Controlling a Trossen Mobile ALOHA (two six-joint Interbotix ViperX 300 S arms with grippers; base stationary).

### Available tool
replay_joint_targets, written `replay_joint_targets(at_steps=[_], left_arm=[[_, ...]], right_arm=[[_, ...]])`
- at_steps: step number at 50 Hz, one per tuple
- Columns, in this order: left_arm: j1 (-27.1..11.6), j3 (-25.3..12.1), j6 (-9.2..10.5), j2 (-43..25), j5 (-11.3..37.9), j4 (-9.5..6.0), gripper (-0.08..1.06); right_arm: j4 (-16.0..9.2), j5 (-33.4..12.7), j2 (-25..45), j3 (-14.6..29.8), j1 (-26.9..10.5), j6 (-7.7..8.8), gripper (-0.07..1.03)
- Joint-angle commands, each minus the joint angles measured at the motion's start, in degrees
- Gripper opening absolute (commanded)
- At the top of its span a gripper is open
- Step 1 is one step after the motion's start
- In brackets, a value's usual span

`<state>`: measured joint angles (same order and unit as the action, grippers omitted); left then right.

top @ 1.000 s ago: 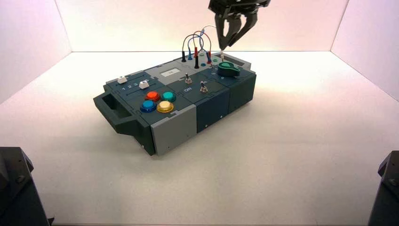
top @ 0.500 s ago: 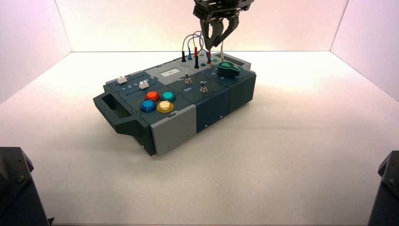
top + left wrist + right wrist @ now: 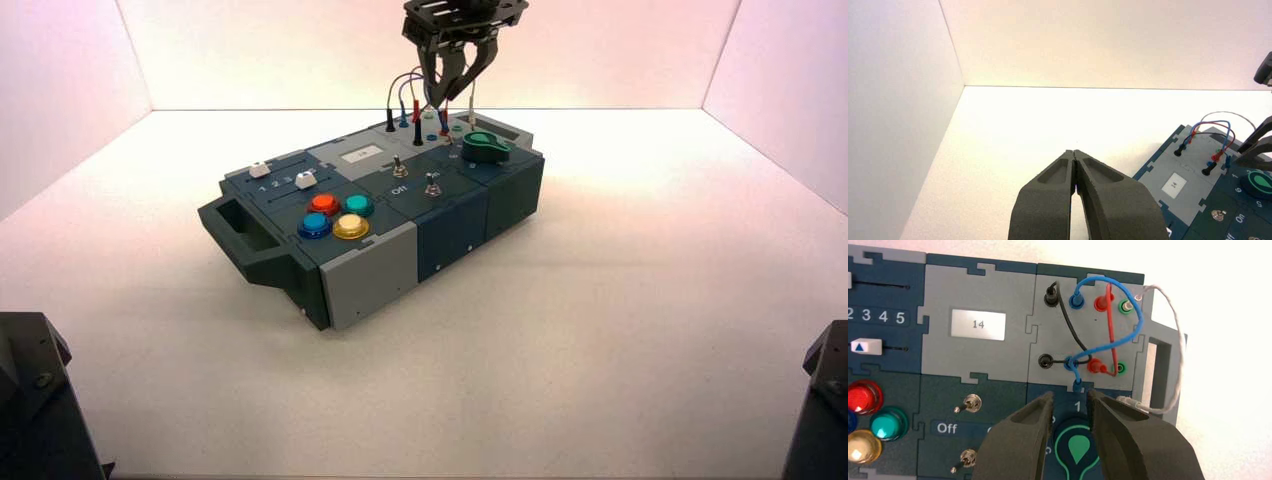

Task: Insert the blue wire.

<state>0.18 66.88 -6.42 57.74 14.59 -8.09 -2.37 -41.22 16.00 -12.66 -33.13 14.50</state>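
I had my right hand [image 3: 1069, 394] above the far right part of the box [image 3: 370, 190], over the area where the grey wire panel [image 3: 1013, 335] met the dark section with the green-marked knob [image 3: 1078, 449]. Its two fingers were apart, with nothing between them. My left hand [image 3: 1074, 151] was idle over the tabletop [image 3: 620, 330], left of the box, its fingers together.

The blue wire [image 3: 1140, 322] arched over the grey panel. One of its plugs [image 3: 1076, 300] sat in the blue socket of the far row. The other plug [image 3: 1077, 385] was beside the near-row blue socket [image 3: 1069, 363], by the panel's edge toward the knob; I couldn't tell whether it touched the panel.

The black wire [image 3: 1071, 330] and the red wire [image 3: 1110, 325] each joined a far-row socket to a near-row one. The white wire [image 3: 1178, 355] ran from the far green socket [image 3: 1125, 306] out past the panel and curled back, its other plug [image 3: 1131, 402] out of the near green socket [image 3: 1119, 368]. The display [image 3: 978, 325] read 14.
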Motion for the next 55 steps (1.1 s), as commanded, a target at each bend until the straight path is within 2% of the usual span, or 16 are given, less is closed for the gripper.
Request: replay_joint_targets(at_steps=[1, 55], left_arm=[[0.4, -2.0, -0.26, -0.4, -0.4, 0.18, -0.03], [0.4, -2.0, -0.26, 0.2, -0.4, 0.26, -0.03]], right_arm=[[0.1, 0.2, -0.7, 1.9, -0.4, 0.53, 0.37], [0.2, -0.3, 3.8, 5.4, -0.1, 0.53, 0.36]])
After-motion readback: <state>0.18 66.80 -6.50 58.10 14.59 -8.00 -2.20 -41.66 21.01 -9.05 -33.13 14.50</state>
